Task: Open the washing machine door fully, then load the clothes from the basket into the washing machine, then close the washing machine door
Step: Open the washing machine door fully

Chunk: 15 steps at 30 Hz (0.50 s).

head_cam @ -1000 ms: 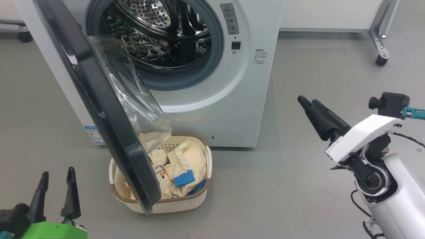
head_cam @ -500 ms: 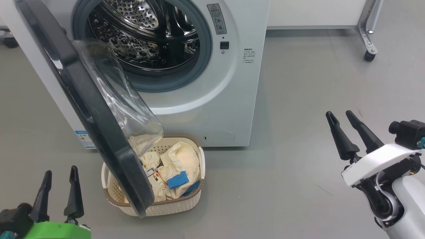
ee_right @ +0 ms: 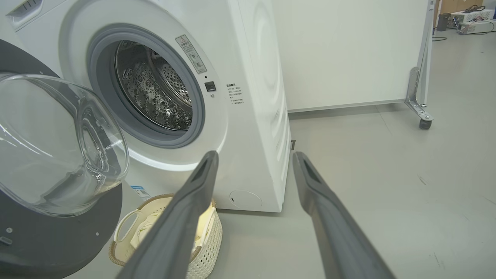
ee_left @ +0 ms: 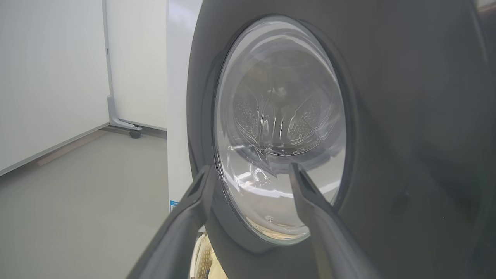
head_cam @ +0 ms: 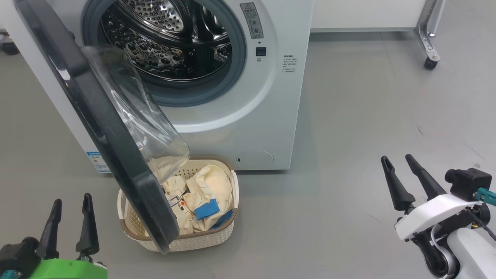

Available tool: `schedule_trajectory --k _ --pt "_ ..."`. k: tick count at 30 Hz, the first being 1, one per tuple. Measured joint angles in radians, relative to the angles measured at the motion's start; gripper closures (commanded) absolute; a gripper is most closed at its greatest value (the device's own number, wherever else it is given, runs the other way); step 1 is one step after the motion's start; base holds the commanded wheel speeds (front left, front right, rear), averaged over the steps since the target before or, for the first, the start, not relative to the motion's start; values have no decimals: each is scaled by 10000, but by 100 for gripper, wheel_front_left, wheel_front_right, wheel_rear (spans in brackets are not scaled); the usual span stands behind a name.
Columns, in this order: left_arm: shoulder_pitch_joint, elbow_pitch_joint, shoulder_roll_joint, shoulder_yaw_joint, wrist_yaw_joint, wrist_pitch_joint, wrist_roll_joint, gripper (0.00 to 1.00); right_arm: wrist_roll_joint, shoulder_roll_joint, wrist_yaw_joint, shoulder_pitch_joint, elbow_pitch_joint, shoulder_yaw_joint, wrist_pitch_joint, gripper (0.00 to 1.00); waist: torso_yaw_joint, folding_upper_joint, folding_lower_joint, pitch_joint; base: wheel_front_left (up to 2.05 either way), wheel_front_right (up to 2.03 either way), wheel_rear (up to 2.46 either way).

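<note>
Head view: the washing machine [head_cam: 248,128] is standing with the washing machine door [head_cam: 97,116] partly open, hinged at the left, its clear glass bowl hanging over the basket [head_cam: 193,242]. The basket is sitting on the grey floor [head_cam: 348,116] just in front of the machine, and the clothes [head_cam: 211,186] are lying heaped inside it. The left gripper [head_cam: 73,198] is hovering at lower left, near the door's outer face, jaws spread wide and holding nothing. The right gripper [head_cam: 396,157] is hovering well apart at lower right, jaws likewise wide and empty. Left wrist view: its fingers are pointing at the door's window.
</note>
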Motion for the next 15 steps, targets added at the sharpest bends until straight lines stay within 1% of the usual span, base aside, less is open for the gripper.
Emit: schedule_trajectory --k 7,15 --pt "0 0 -2 -10 0 0 2 0 -253 268 -2 -6 228 104 -123 0 22 0 0 11 0 0 0" --pt "0 0 -6 -84 0 0 2 0 -433 376 2 -21 470 127 -184 0 54 0 0 2 0 0 0"
